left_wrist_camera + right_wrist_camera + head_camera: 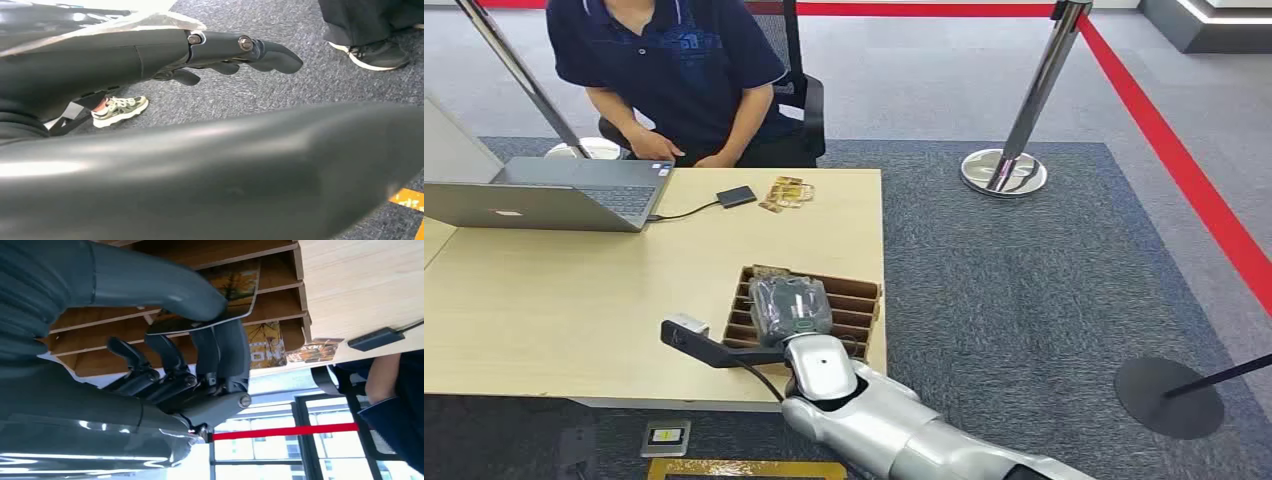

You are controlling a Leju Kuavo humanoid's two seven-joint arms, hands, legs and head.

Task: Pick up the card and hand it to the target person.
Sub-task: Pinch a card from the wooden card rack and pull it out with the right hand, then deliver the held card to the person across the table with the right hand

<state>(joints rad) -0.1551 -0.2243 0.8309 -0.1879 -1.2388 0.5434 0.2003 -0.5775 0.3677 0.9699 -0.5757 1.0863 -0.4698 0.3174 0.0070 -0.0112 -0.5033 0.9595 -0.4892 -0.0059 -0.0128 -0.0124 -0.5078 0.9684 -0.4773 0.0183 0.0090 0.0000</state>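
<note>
My right hand (790,309) is over the brown wooden card rack (866,300) at the table's near right corner. The right wrist view shows its thumb (160,285) and fingers (225,355) pinching a card (237,295) with a yellow tree picture, still over the rack's slots. Another card (265,345) stands in a slot further along. The person (664,60) in a dark blue shirt sits at the table's far side. In the left wrist view my left hand (225,50) hangs above the carpet, fingers stretched out and holding nothing.
Near the person, several loose cards (786,192) lie beside a black drive (736,196) cabled to a grey laptop (544,195). A chrome stanchion (1014,130) and a red barrier belt stand at the right. A black round base (1169,398) sits on the carpet.
</note>
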